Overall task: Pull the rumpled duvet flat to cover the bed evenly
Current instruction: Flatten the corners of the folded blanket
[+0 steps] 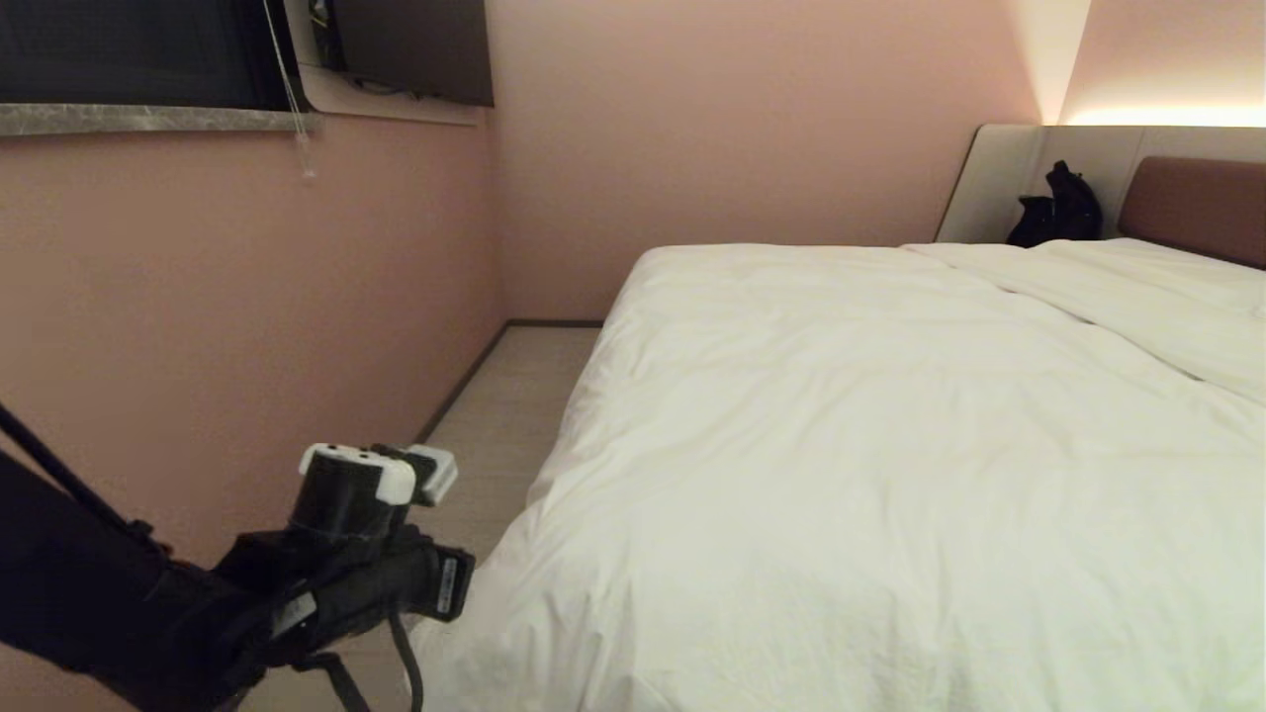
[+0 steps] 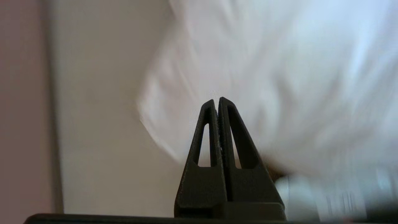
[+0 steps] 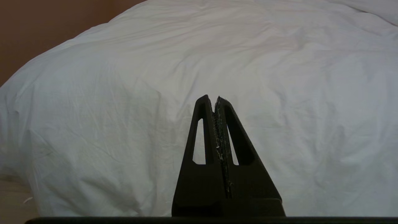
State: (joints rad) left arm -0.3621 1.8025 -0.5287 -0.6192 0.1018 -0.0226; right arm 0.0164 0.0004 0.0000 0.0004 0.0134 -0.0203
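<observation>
The white duvet (image 1: 890, 445) lies spread over the bed, with soft wrinkles, and hangs down past the near corner and the left side. Only the bed's brown headboard (image 1: 1202, 208) and pale surround show at the far right. My left arm (image 1: 346, 554) hangs low at the bed's near left corner, above the floor strip. In the left wrist view my left gripper (image 2: 216, 101) is shut with nothing between its fingers, in front of the blurred duvet (image 2: 279, 77). My right gripper (image 3: 212, 99) is shut and empty, facing the hanging duvet (image 3: 155, 77); it is out of the head view.
A narrow strip of pale floor (image 1: 504, 425) runs between the pink wall (image 1: 247, 297) and the bed's left side. A black bag (image 1: 1058, 208) rests against the headboard surround. A dark screen (image 1: 415, 49) and a window ledge (image 1: 148, 119) are high on the walls.
</observation>
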